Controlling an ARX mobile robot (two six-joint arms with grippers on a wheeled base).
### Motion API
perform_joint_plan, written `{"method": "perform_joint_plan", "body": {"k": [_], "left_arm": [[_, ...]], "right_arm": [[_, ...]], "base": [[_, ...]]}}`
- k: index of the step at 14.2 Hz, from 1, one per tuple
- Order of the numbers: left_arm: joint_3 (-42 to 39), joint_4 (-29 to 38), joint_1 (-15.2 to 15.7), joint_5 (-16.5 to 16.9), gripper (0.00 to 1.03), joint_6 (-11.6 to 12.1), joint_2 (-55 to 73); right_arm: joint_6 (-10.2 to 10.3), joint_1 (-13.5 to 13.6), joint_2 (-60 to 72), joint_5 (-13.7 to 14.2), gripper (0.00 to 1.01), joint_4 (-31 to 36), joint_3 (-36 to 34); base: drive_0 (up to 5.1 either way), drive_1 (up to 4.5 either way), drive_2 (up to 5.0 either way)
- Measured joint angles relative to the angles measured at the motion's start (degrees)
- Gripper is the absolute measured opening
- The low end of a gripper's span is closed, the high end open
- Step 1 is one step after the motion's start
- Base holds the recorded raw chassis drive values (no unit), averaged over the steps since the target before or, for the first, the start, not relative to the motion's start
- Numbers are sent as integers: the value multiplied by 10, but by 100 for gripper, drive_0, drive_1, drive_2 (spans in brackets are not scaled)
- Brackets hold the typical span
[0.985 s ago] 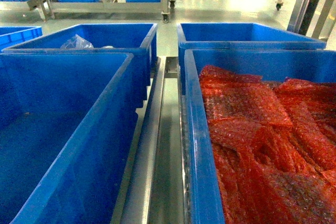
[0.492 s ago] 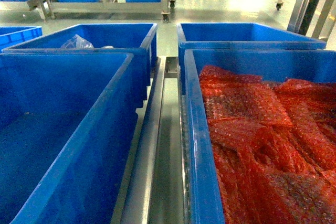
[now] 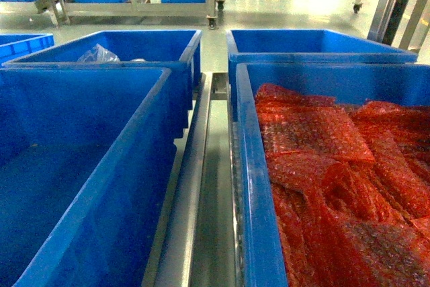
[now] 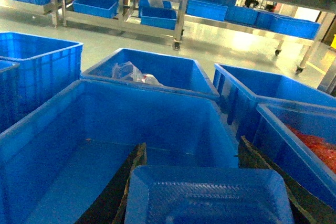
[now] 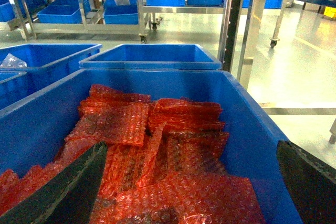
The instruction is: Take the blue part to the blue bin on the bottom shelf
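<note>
Your left wrist view alone shows the blue part (image 4: pixel 207 195), a flat-faced blue block gripped between the left tool (image 4: pixel 210 203) fingers above the empty near-left bin (image 4: pixel 157 108). The right tool (image 5: pixel 194 192) hangs spread open over red bubble wrap (image 5: pixel 157 145). A steel rail (image 3: pixel 201 186) separates the bins.

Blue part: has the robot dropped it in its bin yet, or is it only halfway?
Picked up, it seems: the left gripper holds the blue part above a blue bin. The right gripper hangs open over red bubble wrap. Left to do: delivering it; I can't pick out its shelf here.
</note>
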Motion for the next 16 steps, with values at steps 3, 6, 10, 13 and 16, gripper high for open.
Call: {"method": "perform_joint_plan", "body": {"k": [3,6,10,13,16], "left_arm": [[0,0,0,0,43,0,0],[0,0,0,0,43,0,0],[0,0,0,0,43,0,0],[24,13,10,-103,43,37,115],[63,203,83,-18,43,64,315]], "right_arm": [[0,0,0,0,98,0,0],[0,0,0,0,98,0,0],[0,0,0,0,98,0,0],[0,0,0,0,98,0,0],[0,0,0,0,98,0,0]], "base": [[0,0,0],[0,0,0],[0,0,0],[0,0,0],[0,0,0]]}}
